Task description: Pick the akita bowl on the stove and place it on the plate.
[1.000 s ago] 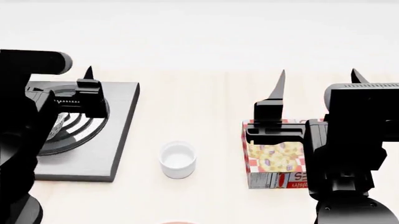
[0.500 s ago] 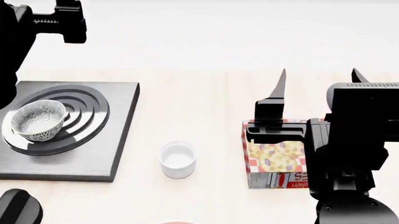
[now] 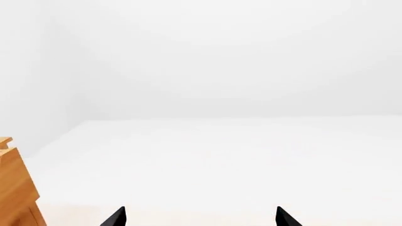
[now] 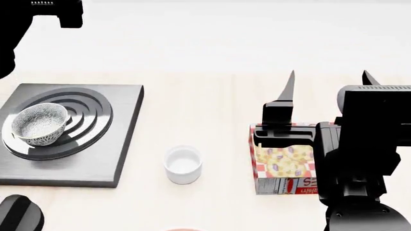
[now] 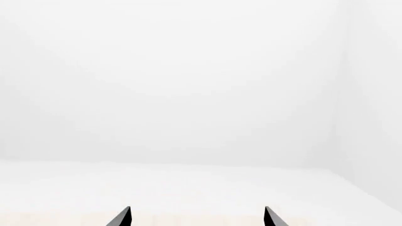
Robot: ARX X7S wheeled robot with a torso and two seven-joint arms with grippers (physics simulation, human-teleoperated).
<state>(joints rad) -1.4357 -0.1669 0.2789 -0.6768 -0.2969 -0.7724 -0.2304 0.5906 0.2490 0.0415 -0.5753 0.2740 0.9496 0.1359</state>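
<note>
The bowl [image 4: 40, 123] sits on the stove [image 4: 122, 139], toward the near-left of the burner rings, standing flat, and nothing of mine is touching it. The bowl is my first worry: I judge that if I come down off-centre and catch the edge of the rim, it will rock or skid across the rings instead of settling between my fingers.

My second worry is the plate [image 4: 182, 229]. Only a thin reddish sliver shows at the near edge of the head view, so I would be carrying toward a target I can barely see. The small white cup [image 4: 183, 165] stands on the bench [image 4: 212, 106] between the stove and that sliver, so a low carry could knock it over.

Now my arms. The left arm is lifted high, only a black block in the top-left corner of the head view, well apart from the bowl. Its wrist camera shows my left fingers [image 3: 199, 215] as 2 black tips spread wide, holding nothing, looking out at a pale wall with a wooden edge [image 3: 14, 186] at one side. My right fingers [image 4: 326, 86] point away from me, spread and holding nothing too, above a patterned food box [image 4: 282, 166].
</note>
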